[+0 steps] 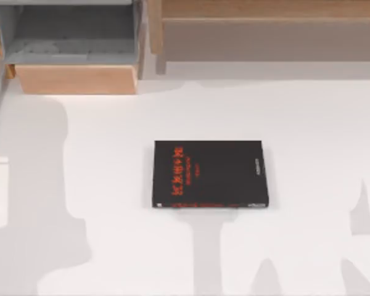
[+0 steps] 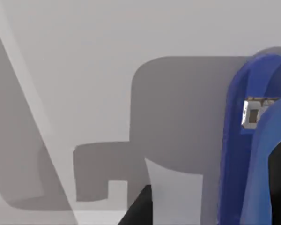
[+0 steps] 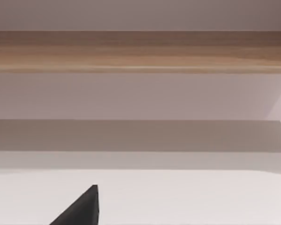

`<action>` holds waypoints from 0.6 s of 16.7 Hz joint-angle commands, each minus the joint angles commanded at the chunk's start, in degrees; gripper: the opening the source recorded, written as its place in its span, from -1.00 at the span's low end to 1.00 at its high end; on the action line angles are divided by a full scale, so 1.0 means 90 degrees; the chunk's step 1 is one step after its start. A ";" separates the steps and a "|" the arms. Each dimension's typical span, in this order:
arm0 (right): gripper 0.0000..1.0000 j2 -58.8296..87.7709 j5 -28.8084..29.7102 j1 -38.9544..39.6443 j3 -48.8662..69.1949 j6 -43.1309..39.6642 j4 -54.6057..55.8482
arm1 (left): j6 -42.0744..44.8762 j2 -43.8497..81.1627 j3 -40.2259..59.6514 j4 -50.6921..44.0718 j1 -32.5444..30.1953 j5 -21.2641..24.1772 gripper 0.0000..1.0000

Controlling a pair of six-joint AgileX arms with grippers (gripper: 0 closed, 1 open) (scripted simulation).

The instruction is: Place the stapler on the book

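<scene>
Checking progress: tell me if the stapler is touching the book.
Apart. The top view shows the book with a bare cover; the left wrist view shows the stapler close by the camera.

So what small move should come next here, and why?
Probably close the left gripper on the stapler first. The left wrist view has the blue stapler close against the camera, seemingly not yet gripped, while the book's cover lies bare mid-table.

White tabletop [image 1: 98, 185], pale wall, wooden furniture behind.
Open grey drawer with light wooden front [image 1: 74, 79] at far left; long light wooden shelf rail [image 1: 265, 9] across far right; soft grey shadows over the white surface.
</scene>
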 joint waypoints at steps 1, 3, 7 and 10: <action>1.00 0.0000 0.0000 0.0000 0.0000 0.0000 0.0000 | 0.0000 0.0000 0.0000 0.0000 0.0000 0.0000 -0.21; 1.00 0.0000 0.0000 0.0000 0.0000 0.0000 0.0000 | 0.0000 0.0000 0.0000 0.0000 0.0000 0.0000 -0.51; 1.00 0.0000 0.0000 0.0000 0.0000 0.0000 0.0000 | 0.0000 0.0000 0.0000 0.0000 0.0000 0.0000 -1.00; 1.00 0.0000 0.0000 0.0000 0.0000 0.0000 0.0000 | 0.0000 0.0000 0.0000 0.0000 0.0000 0.0000 -1.00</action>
